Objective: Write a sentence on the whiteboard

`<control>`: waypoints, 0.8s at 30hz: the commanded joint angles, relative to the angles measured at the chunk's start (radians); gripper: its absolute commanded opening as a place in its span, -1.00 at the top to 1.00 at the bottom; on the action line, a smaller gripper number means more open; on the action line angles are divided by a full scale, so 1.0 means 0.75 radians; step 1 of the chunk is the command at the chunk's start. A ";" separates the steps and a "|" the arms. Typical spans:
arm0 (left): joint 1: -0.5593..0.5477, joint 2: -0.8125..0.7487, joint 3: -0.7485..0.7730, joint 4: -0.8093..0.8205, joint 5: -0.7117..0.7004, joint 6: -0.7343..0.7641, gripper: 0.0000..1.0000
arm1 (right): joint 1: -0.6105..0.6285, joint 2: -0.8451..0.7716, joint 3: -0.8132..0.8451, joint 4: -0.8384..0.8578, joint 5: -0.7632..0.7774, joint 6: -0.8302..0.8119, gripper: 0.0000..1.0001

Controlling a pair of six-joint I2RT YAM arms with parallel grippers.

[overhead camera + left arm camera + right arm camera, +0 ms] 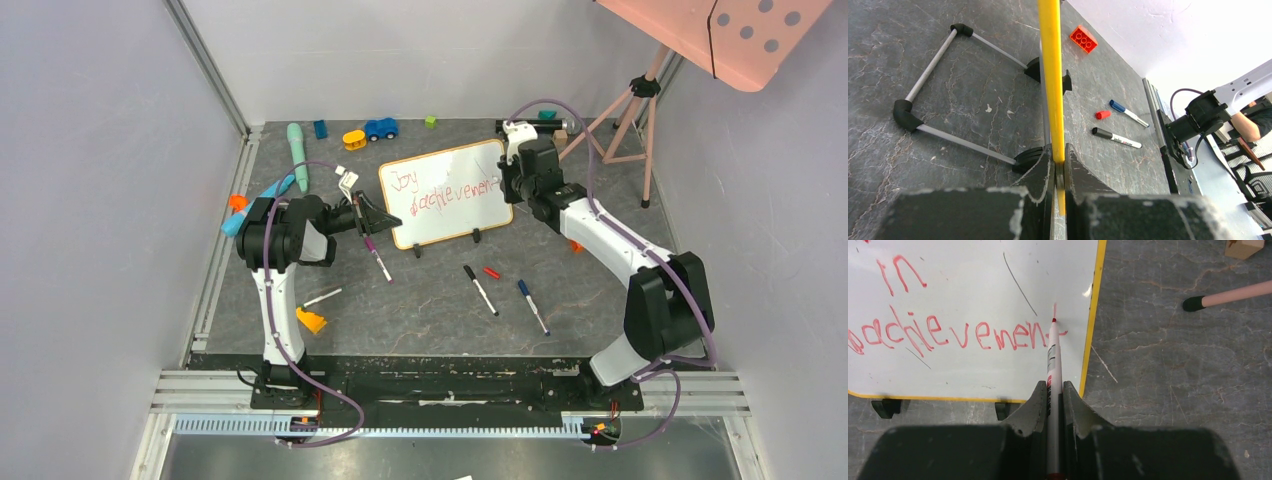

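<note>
Legibly on the whiteboard (450, 205): "Joy in achievenen". Right gripper (1054, 386) clenched on a marker (1052, 355) there; left gripper (1058, 150) clamped on its edge.

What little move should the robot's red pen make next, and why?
Probably pull the red marker a little farther down the board to finish the last letter. Its tip rests on the whiteboard at the end of a short stroke, right beside the yellow frame.
</note>
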 commanded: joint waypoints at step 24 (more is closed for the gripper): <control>-0.018 0.063 -0.019 0.052 0.125 0.091 0.95 | -0.009 -0.068 -0.126 0.028 0.088 -0.022 1.00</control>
